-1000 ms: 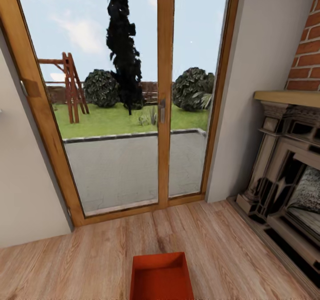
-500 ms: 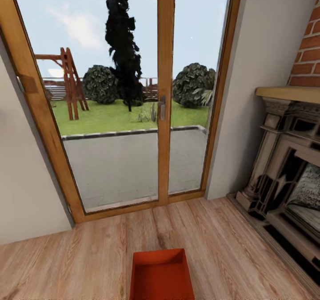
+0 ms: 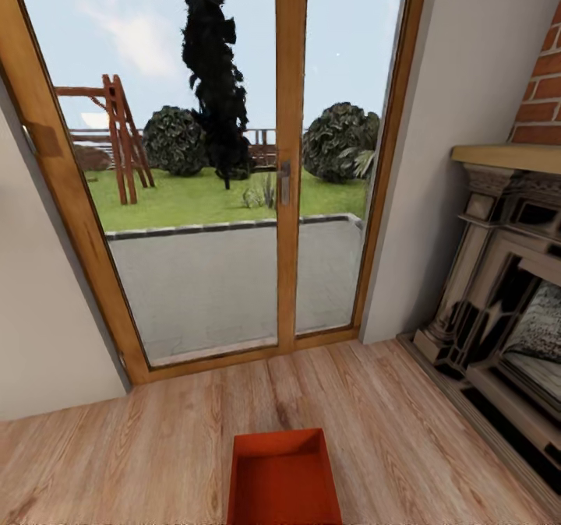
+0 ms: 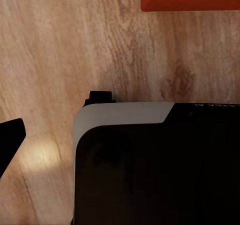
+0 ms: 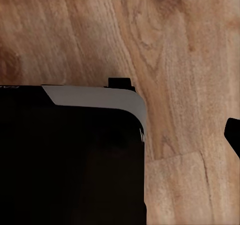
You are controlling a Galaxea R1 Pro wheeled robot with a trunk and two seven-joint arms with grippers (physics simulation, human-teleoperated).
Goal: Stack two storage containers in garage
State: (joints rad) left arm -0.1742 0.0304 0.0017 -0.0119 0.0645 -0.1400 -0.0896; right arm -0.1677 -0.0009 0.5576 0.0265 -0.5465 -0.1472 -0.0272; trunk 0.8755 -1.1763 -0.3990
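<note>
Since the earlier frames the whole head view has been shifted: the glass door is seen slightly higher, and the red-orange storage container (image 3: 284, 478) appears a little higher in the picture, which is camera motion and not a move of the container itself. In the left wrist view a dark fingertip (image 4: 9, 140) of the left gripper is seen at the picture's edge, above the wood-plank floor (image 4: 60, 60); whether that gripper is spread or pressed together cannot be told. In the right wrist view a small dark tip (image 5: 233, 134) of the right gripper is seen at the edge, and its state cannot be told either. Both wrist views are largely taken up by the robot's black base with a pale grey rim (image 4: 125, 112), standing on the planks. A strip of the container is seen at the edge of the left wrist view, near the base but apart from it. In the head view the open-top container rests on the living-room floor, directly ahead and low in the picture, in front of the wood-framed glass door (image 3: 290, 159). A brick-and-dark-stone fireplace (image 3: 506, 307) is seen to the right. Through the glass, a paved patio, grass, round bushes, a tall dark tree and a wooden frame are visible.
</note>
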